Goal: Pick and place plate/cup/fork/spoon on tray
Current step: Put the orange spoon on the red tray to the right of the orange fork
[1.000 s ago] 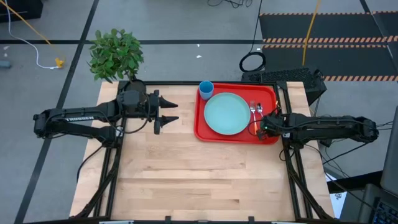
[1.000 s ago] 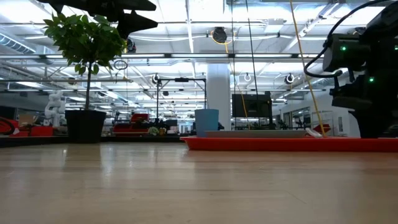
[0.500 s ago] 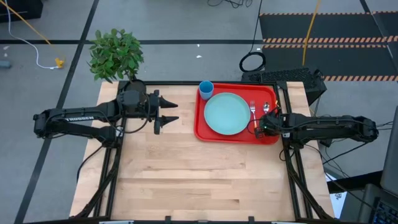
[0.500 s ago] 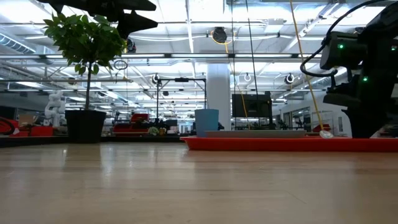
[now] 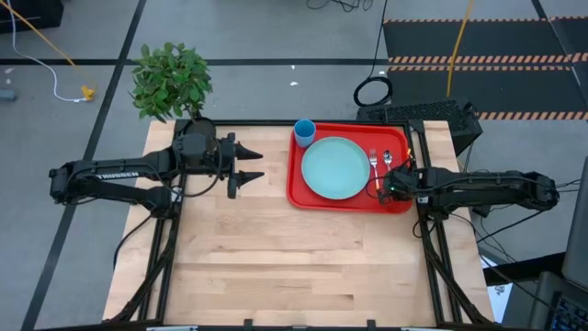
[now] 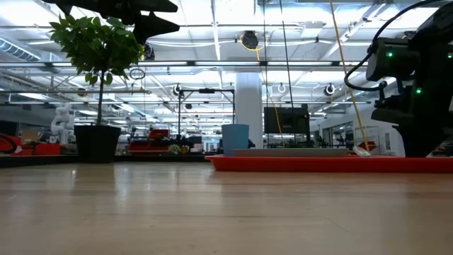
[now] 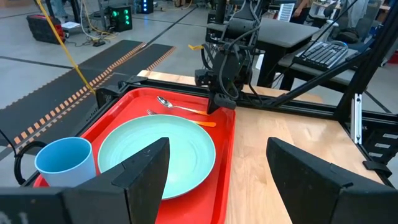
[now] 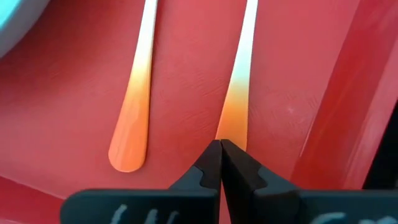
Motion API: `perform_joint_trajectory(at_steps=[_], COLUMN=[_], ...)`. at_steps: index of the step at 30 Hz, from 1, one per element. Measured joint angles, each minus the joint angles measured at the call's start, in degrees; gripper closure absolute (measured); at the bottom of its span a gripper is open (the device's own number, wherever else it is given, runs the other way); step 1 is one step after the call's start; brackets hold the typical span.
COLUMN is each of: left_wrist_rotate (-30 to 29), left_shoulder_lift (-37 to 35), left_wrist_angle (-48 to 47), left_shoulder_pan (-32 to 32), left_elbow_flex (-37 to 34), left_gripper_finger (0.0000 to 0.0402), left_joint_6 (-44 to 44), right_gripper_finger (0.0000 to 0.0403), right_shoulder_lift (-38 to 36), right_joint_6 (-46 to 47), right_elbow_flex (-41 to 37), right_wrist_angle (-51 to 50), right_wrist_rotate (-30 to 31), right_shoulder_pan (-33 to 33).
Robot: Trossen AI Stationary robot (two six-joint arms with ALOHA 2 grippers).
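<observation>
Four pieces to count on the red tray [image 5: 294, 188], at the far right of the counter [image 5: 276, 257]. Starting with the spoon [image 5: 388, 165]: close to the tray's right rim, bowl toward the far side, orange handle end toward the near side. Pinched at that orange tip by the right claw [image 8: 221, 152], fingers clenched tight together with no gap showing. From table height, shows the spoon's bowl [image 6: 362, 150] tilted up just above the tray's rim [image 6: 318, 164]. Just left of the spoon, and side by side with it, the fork [image 5: 373, 164], flat on the tray floor, tines toward the far side, its orange end [image 8: 127, 149] free of the claw. Left again, the pale teal plate [image 5: 335, 168], filling the tray's middle. At the tray's far left corner, just beside the plate, the small blue cup [image 5: 304, 132], upright.

Reaching in from the counter's right edge, the right arm, with its claw [image 5: 386, 184] low over the tray's near right corner.

Well apart on the left, the left claw [image 5: 243, 165], released and spread wide, hovering over bare wood and pointing toward the tray; seen past its fingers [image 7: 143, 168], the cup, plate and cutlery. Behind it, at the far left corner, a potted plant [image 5: 172, 81].
</observation>
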Motion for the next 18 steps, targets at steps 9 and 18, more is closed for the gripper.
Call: perform_joint_trajectory(at_steps=[9,18], left_wrist_rotate=[0.0,0.0], left_shoulder_lift=[0.0,0.0], left_wrist_angle=[0.01,-0.01], left_shoulder_pan=[0.0,0.0], left_elbow_flex=[0.0,0.0], left_gripper_finger=[0.0131,0.0131], left_joint_6=[0.02,0.04], right_gripper_finger=[0.0403,0.0403], right_shoulder_lift=[-0.02,0.0], right_joint_6=[-1.39,-2.05], right_elbow_flex=[0.0,0.0], right_wrist_angle=[1.12,2.38], right_wrist_rotate=[0.07,1.49], right_shoulder_pan=[0.0,0.0])
